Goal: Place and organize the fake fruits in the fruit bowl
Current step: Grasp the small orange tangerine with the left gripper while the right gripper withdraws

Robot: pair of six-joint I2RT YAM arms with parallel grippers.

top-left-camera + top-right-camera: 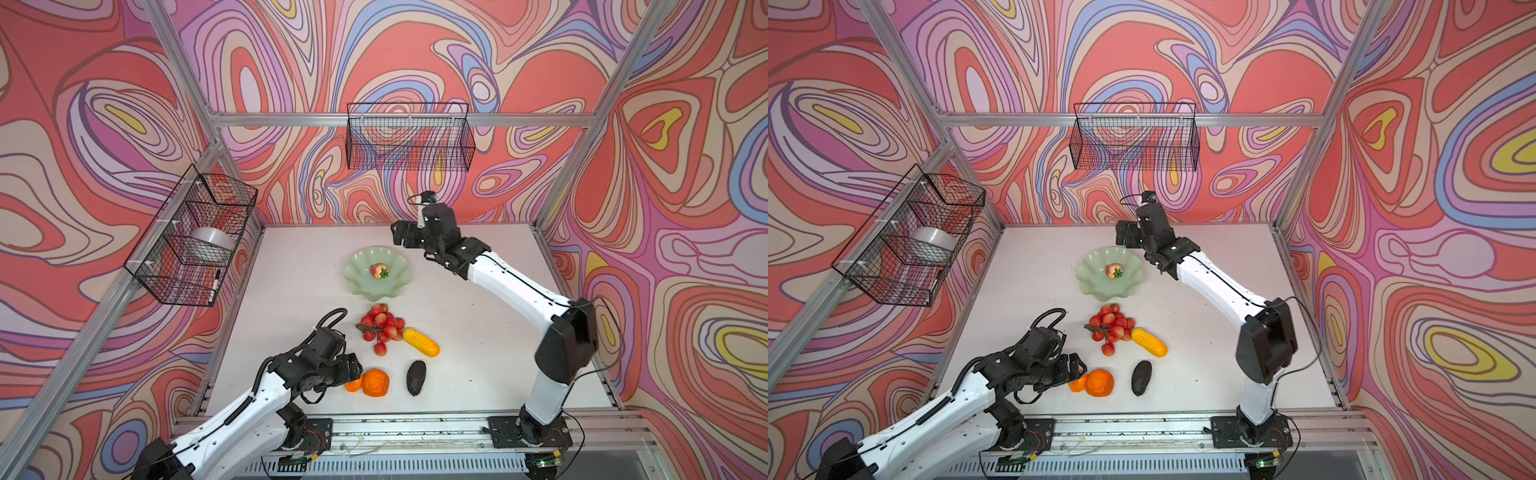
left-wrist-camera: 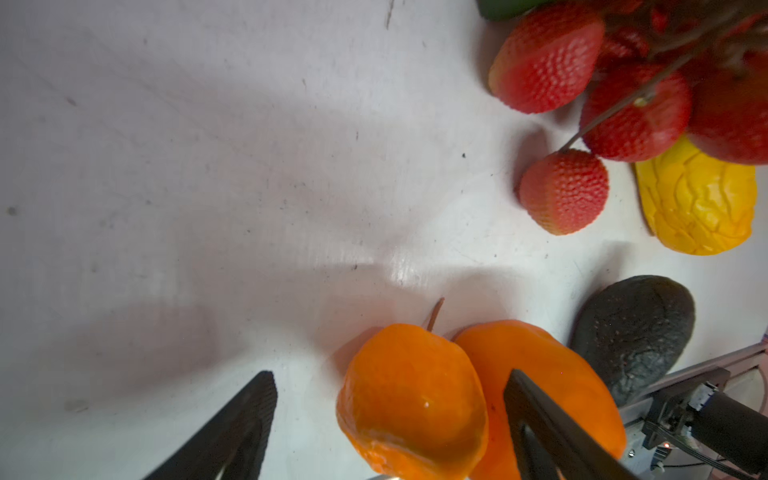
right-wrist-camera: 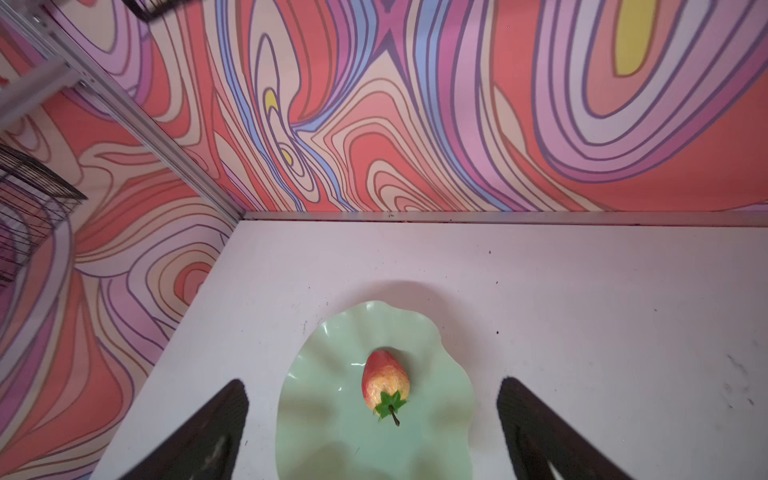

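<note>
Swirled pink, red and lilac walls (image 1: 124, 124) close in a white table (image 1: 478, 353) that fills the lower centre of both top views. On the walls hang a side wire basket (image 1: 195, 237) at centre left, with a white round object (image 1: 210, 245) inside, and a back wire basket (image 1: 409, 137) at upper centre. Just above the table's middle sits the mint fruit bowl (image 1: 358, 283), and the strawberry-like fruit (image 1: 379, 271) lies in it on its side. The right gripper (image 3: 372, 381) hangs over the bowl's right rim with its jaws wide apart and nothing between them. Below the bowl lies the red grape bunch (image 1: 381, 326), with the yellow oblong piece (image 1: 421, 343) touching its right side. Lower down are the dark avocado (image 1: 416, 377) and, to its left, the right orange fruit (image 1: 375, 382) pressed against the left orange fruit (image 1: 352, 385). The left gripper (image 2: 390, 374) straddles the left orange fruit with its jaws spread, not clamped on it.
</note>
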